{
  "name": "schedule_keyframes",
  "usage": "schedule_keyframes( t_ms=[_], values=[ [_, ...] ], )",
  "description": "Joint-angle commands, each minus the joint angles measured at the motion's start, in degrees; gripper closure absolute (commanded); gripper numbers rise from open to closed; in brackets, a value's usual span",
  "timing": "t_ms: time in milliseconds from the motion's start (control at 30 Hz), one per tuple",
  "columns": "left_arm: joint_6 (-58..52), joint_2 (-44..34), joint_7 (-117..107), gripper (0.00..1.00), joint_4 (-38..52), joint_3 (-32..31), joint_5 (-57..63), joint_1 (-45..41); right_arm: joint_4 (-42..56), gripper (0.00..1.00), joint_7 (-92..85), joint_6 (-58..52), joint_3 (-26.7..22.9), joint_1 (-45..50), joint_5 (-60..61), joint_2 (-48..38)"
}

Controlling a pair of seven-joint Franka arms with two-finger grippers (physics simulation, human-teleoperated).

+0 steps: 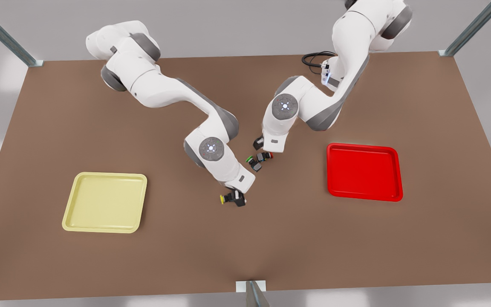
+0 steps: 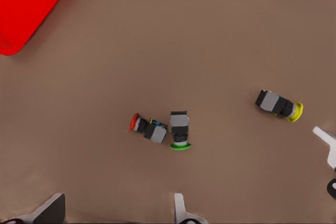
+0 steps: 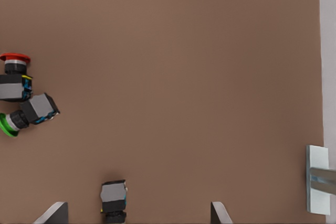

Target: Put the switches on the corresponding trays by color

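Right hand (image 3: pixel 136 211) open astride yellow switch (image 3: pixel 114 199), off-centre: you may knock it away. Left hand (image 2: pixel 115 211) open near red switch (image 2: pixel 147 127); touching green switch (image 2: pixel 179 128) may get grabbed along.

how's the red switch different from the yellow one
The red switch has a red cap, the yellow switch a yellow one. The red switch lies against the green switch; the yellow switch lies alone. The yellow switch sits between the right claw's fingers, the red switch near the left claw. Both have dark grey bodies and lie on the table.

Both arms low, jaws apart.
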Motion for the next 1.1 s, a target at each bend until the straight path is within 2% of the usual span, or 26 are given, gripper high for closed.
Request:
schedule_keyframes(
  t_ms=[0, 100, 300, 367, 533, 633, 833, 1067],
  values=[
    [1.4, 0.3, -4.9, 0.0, 0.0, 0.0, 2.0, 0.0, 0.0, 0.0, 0.2, 0.1, 0.0, 0.0, 0.0, 0.3],
    [5.8, 5.0, -36.0, 0.0, 0.3, 0.1, 13.8, -2.3, -0.1, 0.0, 1.1, 1.2, -0.2, -0.1, 0.8, 3.0],
    [4.2, 6.1, -53.8, 0.0, -0.3, 0.5, 16.7, -2.7, 0.0, 0.0, 1.3, 1.3, -0.5, -0.4, 0.9, 6.5],
    [10.1, 6.5, -64.2, 0.0, -6.2, 0.9, 16.6, -2.6, 0.0, 0.0, 1.2, 2.0, -0.6, -0.3, 0.9, 7.7],
    [16.6, 8.9, -64.5, 0.0, -11.5, 4.3, 16.7, -1.8, -4.9, 0.0, 6.4, 4.9, -0.6, -0.4, 0.0, 6.6],
    [24.3, 7.6, -66.5, 0.0, -18.5, 4.6, 16.8, -1.8, -4.9, 0.0, 4.7, 4.9, -0.6, -0.3, 0.2, 7.2],
    [31.5, 6.8, -74.1, 0.0, -25.7, 4.6, 22.4, -3.2, -5.6, 0.0, 4.1, 4.9, -0.6, -0.5, 0.6, 8.4],
    [32.5, 8.3, -77.1, 0.0, -23.9, 4.5, 22.2, -5.7, -5.6, 0.0, 4.0, 7.0, -2.3, -0.4, 0.4, 9.5]
  ],
)
